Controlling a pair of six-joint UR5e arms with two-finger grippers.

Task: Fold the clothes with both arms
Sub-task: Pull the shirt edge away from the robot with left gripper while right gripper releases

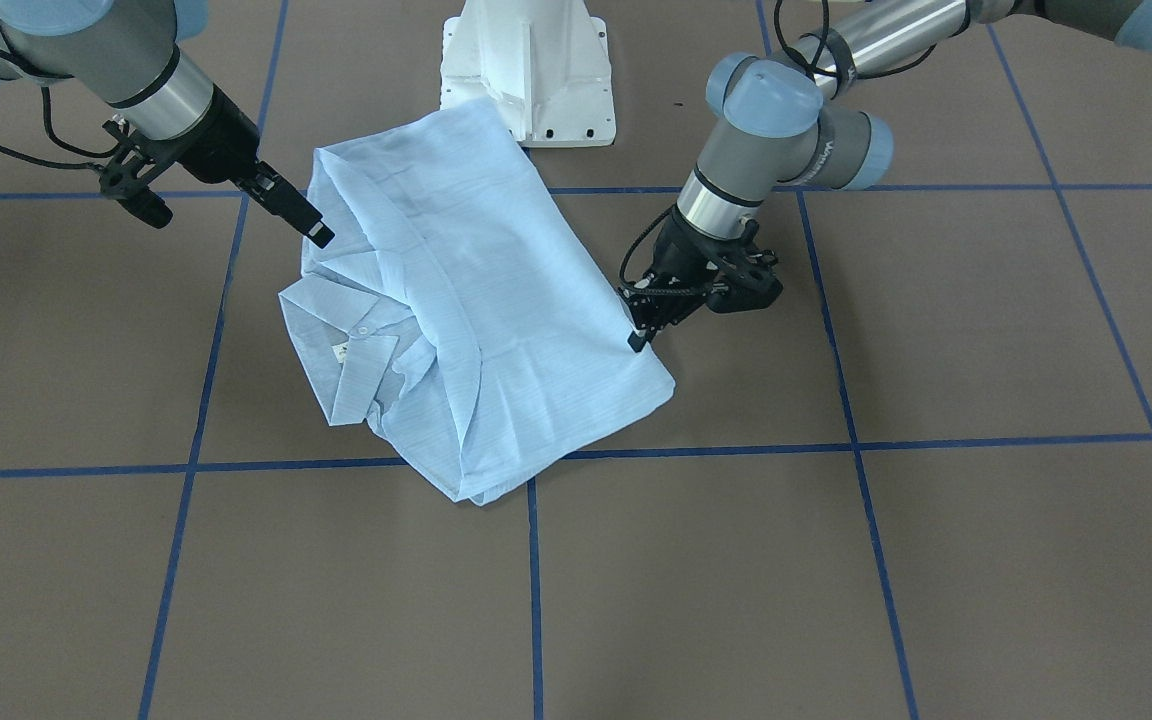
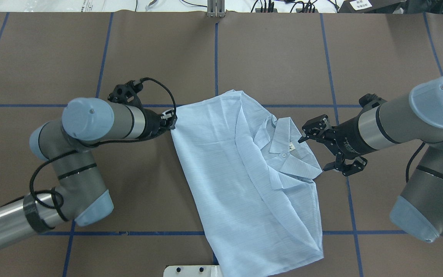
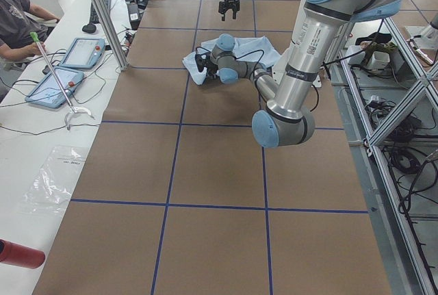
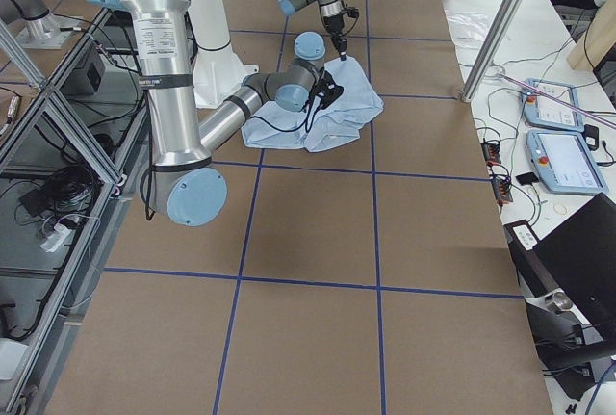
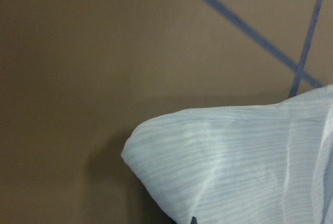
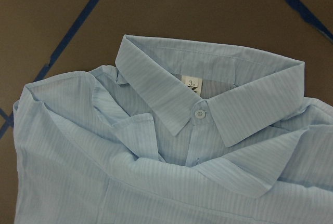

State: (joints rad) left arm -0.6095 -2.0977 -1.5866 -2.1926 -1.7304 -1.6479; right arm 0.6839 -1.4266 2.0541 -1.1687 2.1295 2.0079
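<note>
Our left claw (image 2: 170, 123) sits at the shirt's (image 2: 237, 181) far corner on the left arm's side. Its fingers are drawn close together on the cloth edge and seem to pinch it. From that wrist camera we see the rounded corner of the fabric raised a little, with a shadow under it on the table (image 2: 283, 57). The grip itself is hidden at the bottom of that view.

Our right claw (image 2: 320, 151) is spread wide and holds nothing. It hangs just beside the collar (image 2: 283, 142), with one fingertip close to the collar's point and the other near the shirt's edge.

We see the shirt in the middle of the brown table, folded into a long shape that runs on a slant. Its near end reaches the white base (image 1: 526, 70) and its far end crosses a blue tape line (image 2: 321, 105). The collar lies on top, toward the right arm. From the right wrist camera we see it spread flat, with the top button (image 6: 198, 114) fastened and a small white label (image 6: 191, 83) behind it.
</note>
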